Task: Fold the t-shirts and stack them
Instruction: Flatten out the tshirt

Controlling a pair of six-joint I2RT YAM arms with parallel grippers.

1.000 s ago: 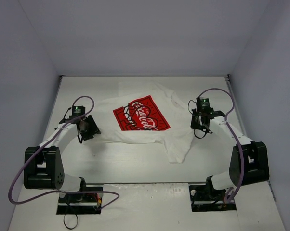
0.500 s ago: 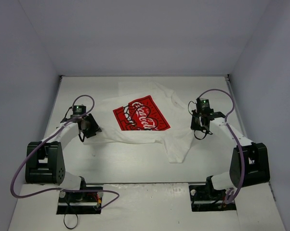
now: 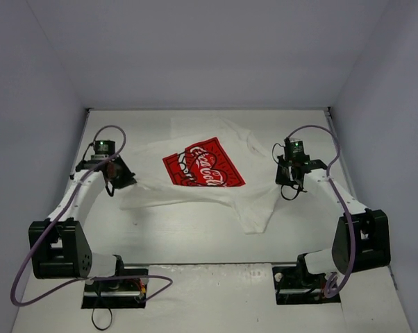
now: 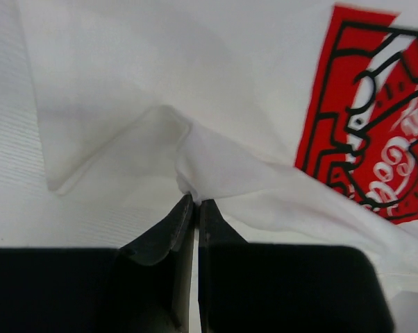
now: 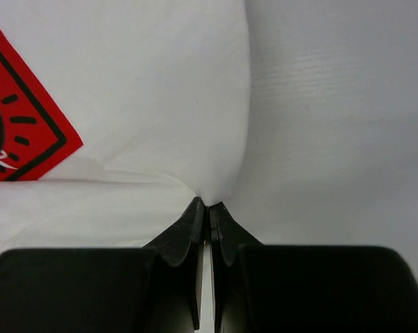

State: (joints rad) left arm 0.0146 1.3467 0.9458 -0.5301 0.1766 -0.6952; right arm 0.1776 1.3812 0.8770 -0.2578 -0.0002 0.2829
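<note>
A white t-shirt (image 3: 216, 187) with a red square chest print (image 3: 203, 166) lies spread and rumpled across the middle of the table. My left gripper (image 3: 128, 182) is shut on the shirt's left edge; in the left wrist view its jaws pinch a raised fold of white cloth (image 4: 195, 166), with the red print (image 4: 375, 125) to the right. My right gripper (image 3: 282, 182) is shut on the shirt's right edge; the right wrist view shows the cloth (image 5: 195, 139) drawn into a peak at its closed tips (image 5: 209, 207).
The white table (image 3: 195, 239) is bounded by grey walls behind and at both sides. Both arm bases (image 3: 115, 281) stand at the near edge. One end of the shirt (image 3: 254, 220) hangs toward the front, near the right arm.
My left gripper closed on the shirt's left edge and lifted it. The cloth stretched flatter. My right gripper barely moved.
</note>
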